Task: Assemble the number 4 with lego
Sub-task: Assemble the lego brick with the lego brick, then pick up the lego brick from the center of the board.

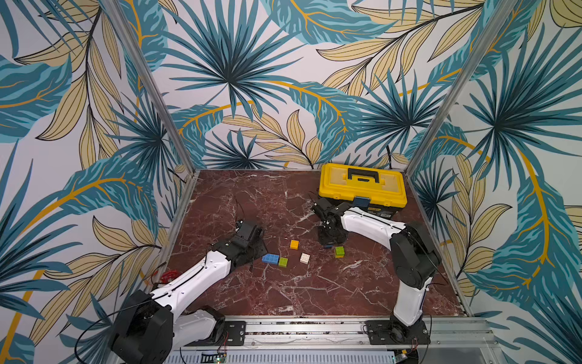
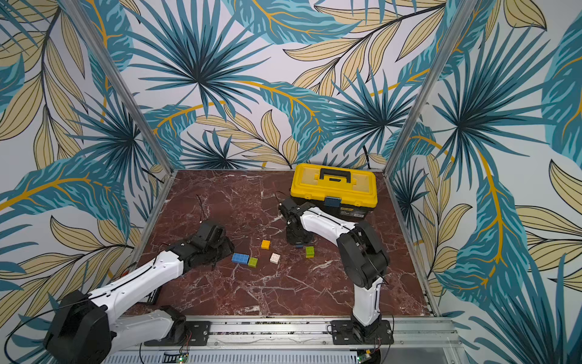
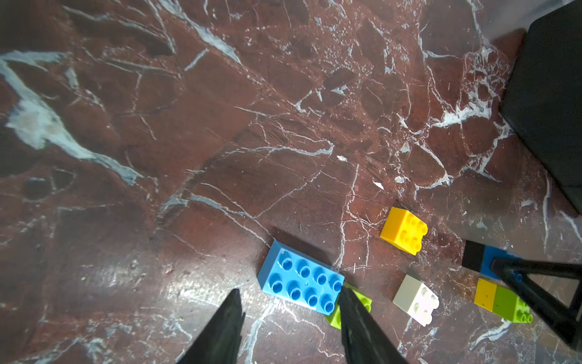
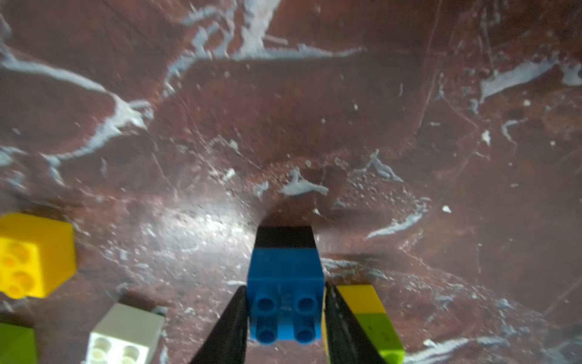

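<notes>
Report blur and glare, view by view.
Right wrist view: soft throughout, the loose yellow brick smeared, white glare on the table. Left wrist view: crisp long blue brick, faint sheen on the table. Both top views: sharp, evenly lit.

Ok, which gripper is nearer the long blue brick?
Left. The left gripper is right at the long blue brick; the right gripper is farther off, astride the small blue brick.
</notes>
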Motion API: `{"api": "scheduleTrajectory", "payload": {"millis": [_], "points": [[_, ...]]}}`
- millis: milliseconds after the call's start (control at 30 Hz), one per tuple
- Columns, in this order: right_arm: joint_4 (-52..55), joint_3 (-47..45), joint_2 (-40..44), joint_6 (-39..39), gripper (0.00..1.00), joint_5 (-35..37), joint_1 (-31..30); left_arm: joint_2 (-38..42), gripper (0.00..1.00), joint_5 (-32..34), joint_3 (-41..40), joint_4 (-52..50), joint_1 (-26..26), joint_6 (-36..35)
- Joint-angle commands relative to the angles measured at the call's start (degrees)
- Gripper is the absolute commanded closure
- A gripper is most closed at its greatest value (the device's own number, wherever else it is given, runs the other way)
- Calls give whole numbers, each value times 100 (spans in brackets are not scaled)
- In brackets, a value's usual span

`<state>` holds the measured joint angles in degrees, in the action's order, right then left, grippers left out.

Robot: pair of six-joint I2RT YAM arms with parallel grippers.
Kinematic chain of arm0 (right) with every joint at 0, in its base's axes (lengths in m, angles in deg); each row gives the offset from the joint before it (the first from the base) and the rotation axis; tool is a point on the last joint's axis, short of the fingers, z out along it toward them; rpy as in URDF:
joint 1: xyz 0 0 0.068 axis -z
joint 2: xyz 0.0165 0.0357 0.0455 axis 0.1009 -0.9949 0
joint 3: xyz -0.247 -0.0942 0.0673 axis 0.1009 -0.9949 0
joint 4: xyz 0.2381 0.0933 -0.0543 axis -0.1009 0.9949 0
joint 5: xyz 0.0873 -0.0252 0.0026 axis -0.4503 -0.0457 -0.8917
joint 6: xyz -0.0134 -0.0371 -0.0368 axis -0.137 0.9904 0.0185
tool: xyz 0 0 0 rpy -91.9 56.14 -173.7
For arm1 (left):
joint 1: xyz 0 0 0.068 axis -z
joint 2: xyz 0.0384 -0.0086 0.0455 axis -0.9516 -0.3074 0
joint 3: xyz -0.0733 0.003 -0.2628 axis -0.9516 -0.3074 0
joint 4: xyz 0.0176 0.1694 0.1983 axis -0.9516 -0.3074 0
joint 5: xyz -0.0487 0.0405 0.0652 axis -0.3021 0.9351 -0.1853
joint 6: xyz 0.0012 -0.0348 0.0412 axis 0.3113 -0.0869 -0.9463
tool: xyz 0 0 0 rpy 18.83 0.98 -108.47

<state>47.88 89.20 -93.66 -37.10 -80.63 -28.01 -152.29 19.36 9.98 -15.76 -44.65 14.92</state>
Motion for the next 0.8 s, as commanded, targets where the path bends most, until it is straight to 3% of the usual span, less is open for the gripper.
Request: {"api": "scheduleTrajectory", "payload": {"millis": [0, 200, 567, 767], "points": [[616, 127, 368, 25, 46, 40, -122, 114, 48, -4, -45, -119, -71, 25], [774, 229, 705, -221, 36, 51, -571, 132, 48, 46, -137, -52, -129, 2], [203, 85, 815, -1441, 36, 261, -1727, -77, 48, -225, -466, 311, -283, 16], [-130, 171, 549, -1698, 36, 128, -1912, -136, 49, -373, -503, 305, -369, -8]]}}
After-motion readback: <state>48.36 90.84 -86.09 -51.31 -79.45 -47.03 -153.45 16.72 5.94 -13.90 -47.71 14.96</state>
